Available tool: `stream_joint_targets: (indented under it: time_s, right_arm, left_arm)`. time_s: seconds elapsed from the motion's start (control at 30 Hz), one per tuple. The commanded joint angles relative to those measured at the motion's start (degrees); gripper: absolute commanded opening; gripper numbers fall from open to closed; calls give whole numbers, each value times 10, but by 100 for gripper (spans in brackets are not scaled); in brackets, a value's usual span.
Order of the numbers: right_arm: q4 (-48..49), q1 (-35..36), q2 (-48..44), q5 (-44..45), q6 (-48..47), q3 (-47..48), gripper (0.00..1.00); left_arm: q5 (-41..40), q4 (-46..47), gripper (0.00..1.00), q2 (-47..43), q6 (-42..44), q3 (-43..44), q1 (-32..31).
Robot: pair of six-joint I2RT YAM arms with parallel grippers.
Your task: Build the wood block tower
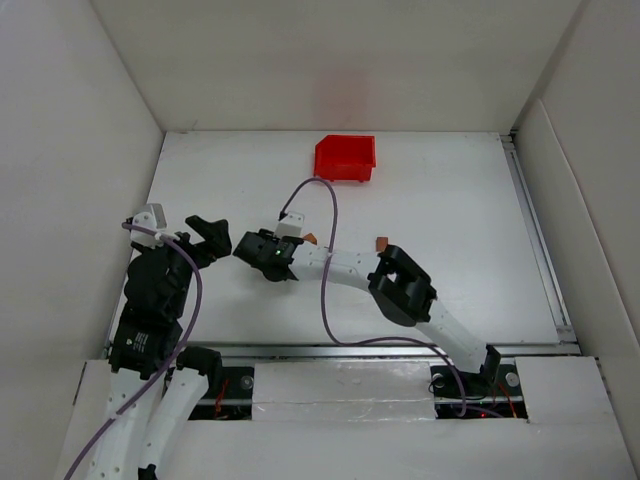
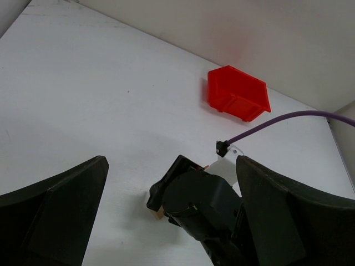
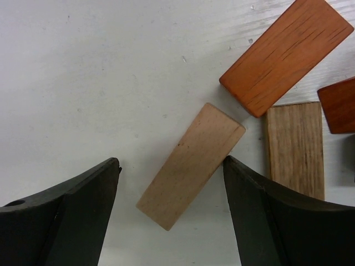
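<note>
Obscured: dark red-brown block [image 3: 338,105] cut by frame edge; grained brown block [image 3: 294,147] partly behind a finger [image 3: 277,221]; top view barely shows blocks (arm covers them).
R gripper [image 3: 171,162]: jaws apart, astride light tan block [image 3: 191,166]; one finger at its upper corner (contact unclear), other clear; no grip.
L gripper [image 2: 172,160]: spread wide, empty.
Blocks: flat on table [image 1: 450,220], unstacked, left of ctr; orange-brown block [image 3: 285,55] just beside tan block's upper end; red bin [image 1: 345,158] well apart.
</note>
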Motion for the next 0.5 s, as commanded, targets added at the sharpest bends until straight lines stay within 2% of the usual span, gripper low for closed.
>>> stream_joint_targets:
  time_s: [0.0,0.07,0.1,0.17,0.2,0.27,0.3,0.37,0.4,0.47]
  right_arm:
    - [-9,4,16,5,35,12,77]
    - [-2,4,15,-5,40,2,71]
    - [9,10,12,-5,41,-10,61]
    - [21,11,5,-9,37,-21,51]
    - [28,11,3,-12,31,-26,43]
    - [33,17,-2,-15,23,-26,38]
    - [44,22,-5,-16,6,-26,31]
    - [69,27,-19,-22,-24,-34,27]
    - [122,32,-28,-30,-74,-42,21]
    - [186,38,-54,-52,-133,-84,17]
  left_arm:
    - [8,16,99,-8,-4,6,-4]
    - [10,17,99,-10,-3,5,-4]
    - [9,16,99,-12,-3,6,-4]
    - [9,17,99,-14,-3,6,-4]
    - [10,16,99,-15,-3,6,-4]
    - [8,15,99,-15,-2,6,-4]
    - [8,15,99,-15,-2,6,-4]
    - [6,16,99,-16,-2,6,-4]
    - [4,14,99,-16,-2,6,-4]
    - [-4,12,99,-17,-3,8,-4]
